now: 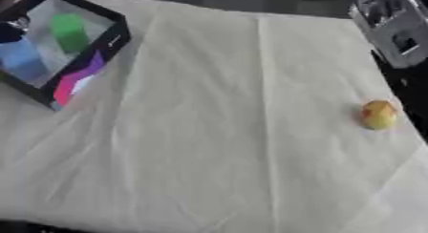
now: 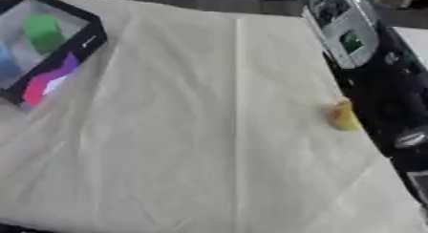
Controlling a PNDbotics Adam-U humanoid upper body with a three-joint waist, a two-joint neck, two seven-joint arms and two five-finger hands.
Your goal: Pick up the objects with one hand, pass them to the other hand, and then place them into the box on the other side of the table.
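In the left eye view, a small round yellow-orange object is seen on the cream cloth-covered table, well apart from the black-rimmed box holding green and blue items. In the right eye view, the same is shown. No hand can be made out, so its state cannot be told.

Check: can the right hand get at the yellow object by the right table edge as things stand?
Probably yes. The yellow object sits alone on the cloth near the right edge, the right arm's side, with only the right arm beside and partly over it. The box is far left. The right hand itself can be made out in neither view, so its start is unknown.
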